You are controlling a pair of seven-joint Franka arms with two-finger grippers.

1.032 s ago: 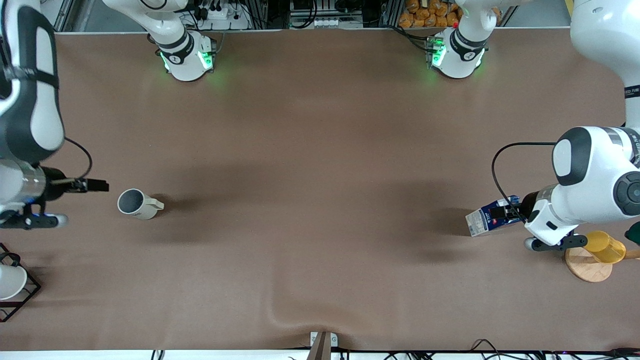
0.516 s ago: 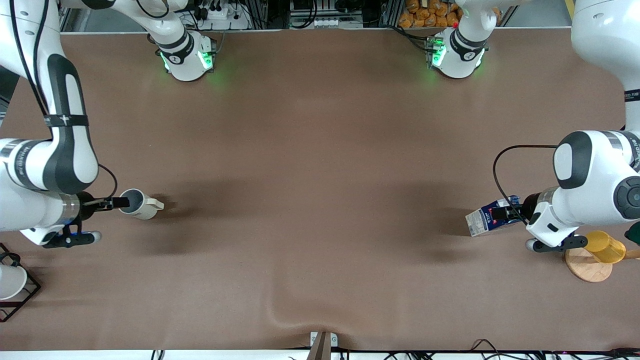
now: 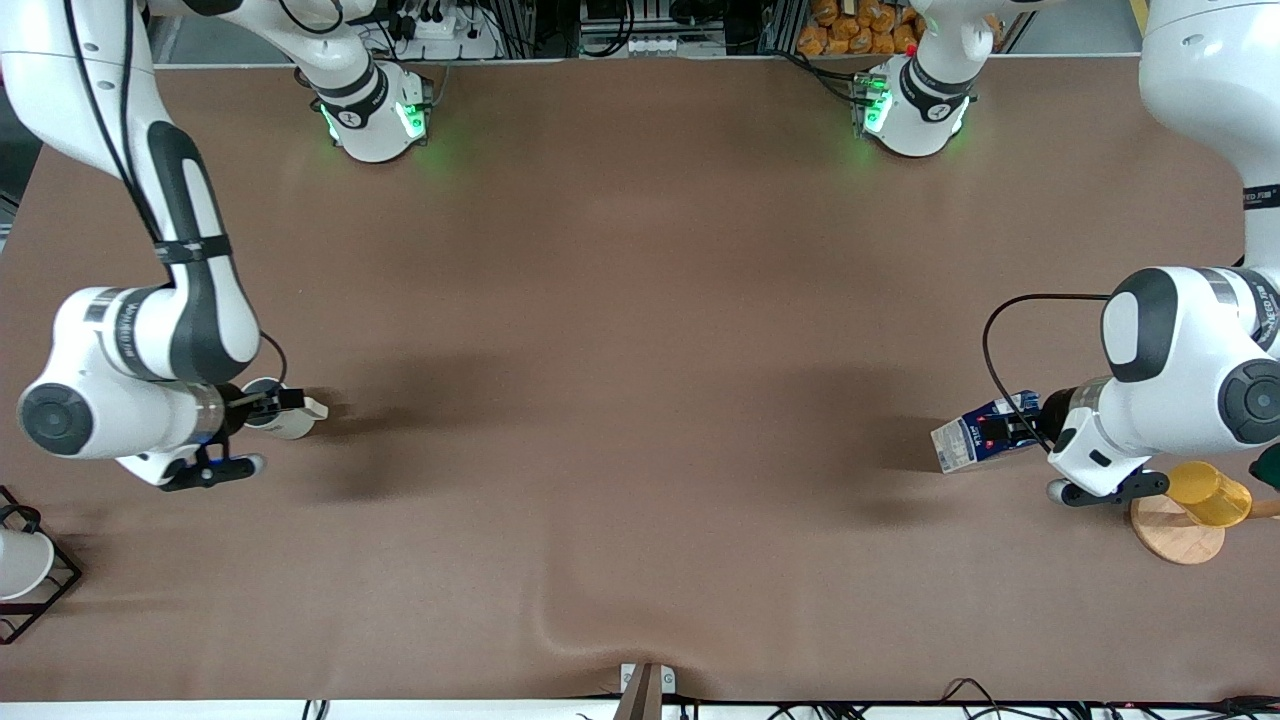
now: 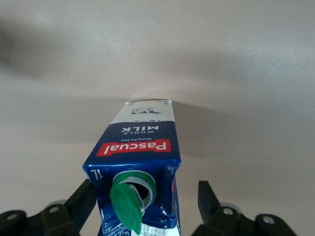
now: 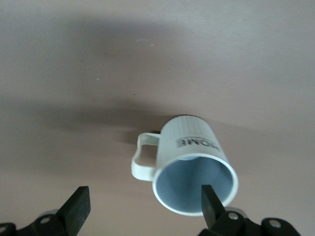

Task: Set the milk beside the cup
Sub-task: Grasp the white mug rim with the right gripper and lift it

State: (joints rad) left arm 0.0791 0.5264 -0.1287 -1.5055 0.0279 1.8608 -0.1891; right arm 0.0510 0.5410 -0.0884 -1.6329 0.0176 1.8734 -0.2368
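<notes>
The milk is a dark-blue carton with a red label band, toward the left arm's end of the table. It stands upright, green cap end toward my left gripper. In the left wrist view the carton sits between the open fingers of that gripper. The cream-white cup stands upright toward the right arm's end. My right gripper is open over its mouth. In the right wrist view one finger of that gripper overlaps the rim of the cup.
A yellow cup on a round wooden base stands right beside the left wrist. A white cup in a black wire frame sits at the right arm's end, nearer the front camera. The brown cloth has a fold near the front edge.
My right arm has swung in from the table's end, and its gripper has moved from beside the cup to over its mouth. The left arm and the milk have barely moved.
</notes>
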